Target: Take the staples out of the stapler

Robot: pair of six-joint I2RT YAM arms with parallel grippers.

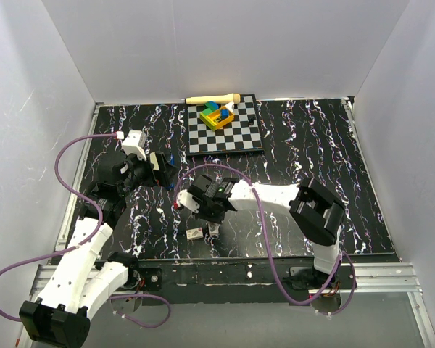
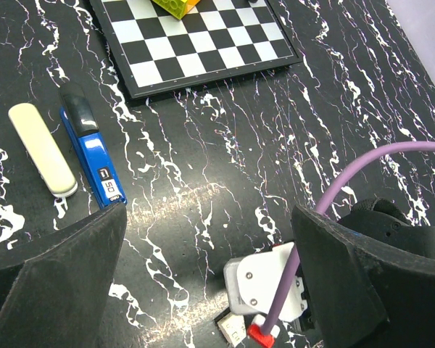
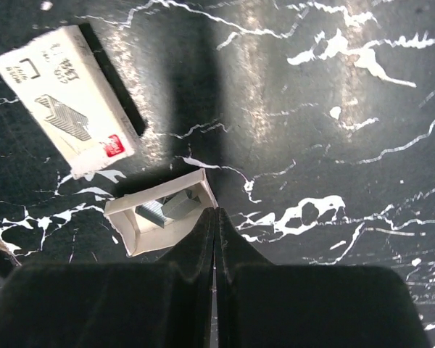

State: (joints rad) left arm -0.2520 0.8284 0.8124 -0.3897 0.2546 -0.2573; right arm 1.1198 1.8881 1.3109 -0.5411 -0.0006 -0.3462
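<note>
Found the stapler (image 2: 93, 148) lying flat on the black marbled counter (image 2: 225, 145) at the left of the left wrist view, black end toward the top of the frame, blue body slanting down to end close to the left finger. Saw a cream oblong piece (image 2: 42, 148) just beside it on the left, roughly parallel and not touching. Noted a chessboard (image 2: 203, 43) along the top of that frame, near the stapler but apart from it. Saw the left claw (image 2: 209, 214) released, fingers spread wide, grasping nothing, to the right of the stapler. Saw the right claw (image 3: 215, 217) clenched, fingers pressed together with nothing between them, tips at the right corner of a small open white tray (image 3: 127, 225) holding staples (image 3: 163, 209). Found a printed staple box sleeve (image 3: 69, 98) at the upper left of the right wrist view, apart from the tray.
</note>
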